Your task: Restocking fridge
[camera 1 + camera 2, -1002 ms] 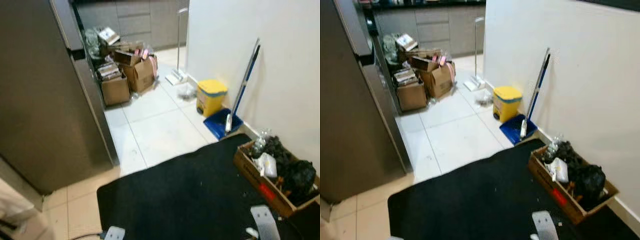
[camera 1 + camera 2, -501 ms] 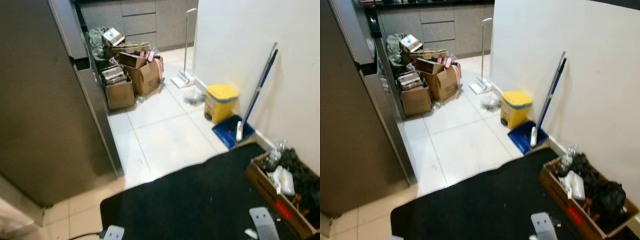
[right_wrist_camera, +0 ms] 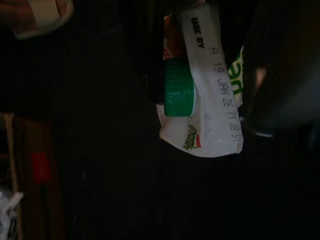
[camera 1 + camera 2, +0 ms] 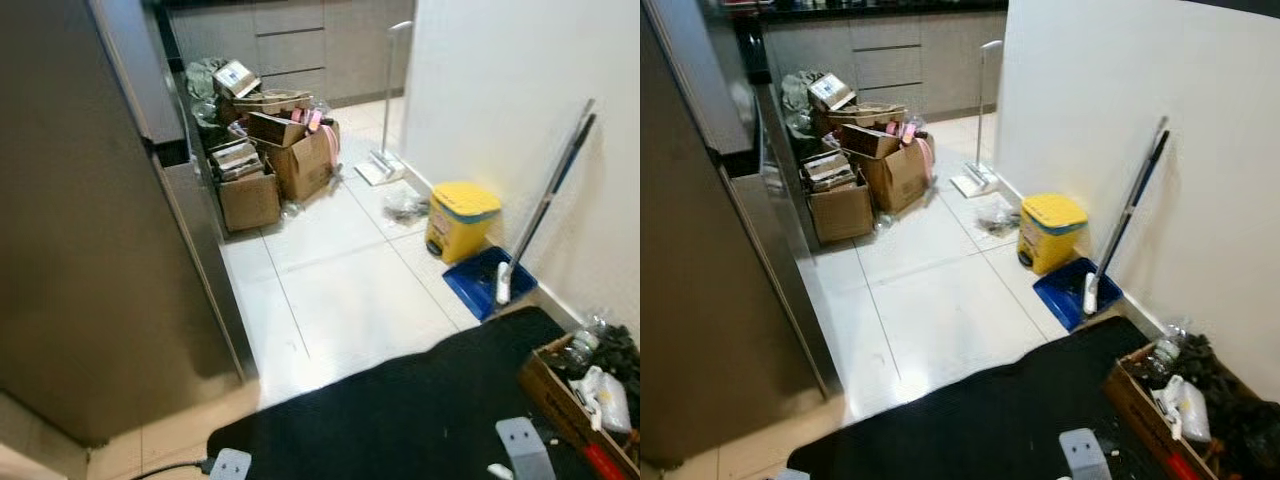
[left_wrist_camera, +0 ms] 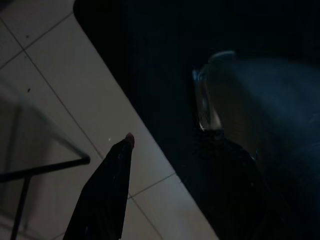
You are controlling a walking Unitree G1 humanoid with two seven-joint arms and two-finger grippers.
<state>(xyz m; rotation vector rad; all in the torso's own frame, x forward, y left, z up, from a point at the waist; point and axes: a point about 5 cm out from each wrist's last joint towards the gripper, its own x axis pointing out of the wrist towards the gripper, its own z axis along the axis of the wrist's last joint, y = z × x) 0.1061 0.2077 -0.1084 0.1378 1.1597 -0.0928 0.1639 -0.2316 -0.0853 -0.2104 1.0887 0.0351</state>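
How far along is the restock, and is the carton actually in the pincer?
Done: the right pincer holds a white carton with a green cap. In hand: the robot stands on the black mat beside the closed fridge. Left: open the fridge and put the carton inside. The left pincer hangs idle over the floor.

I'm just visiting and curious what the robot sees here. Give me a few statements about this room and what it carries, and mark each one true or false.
1. The small bin by the wall is yellow. True.
2. The dustpan beside it is red. False: it is blue.
3. The right gripper holds a carton with a green cap. True.
4. The cardboard boxes stand on the black mat. False: they stand on the white tile floor, farther off.
5. The fridge is on the robot's right. False: it is on its left.
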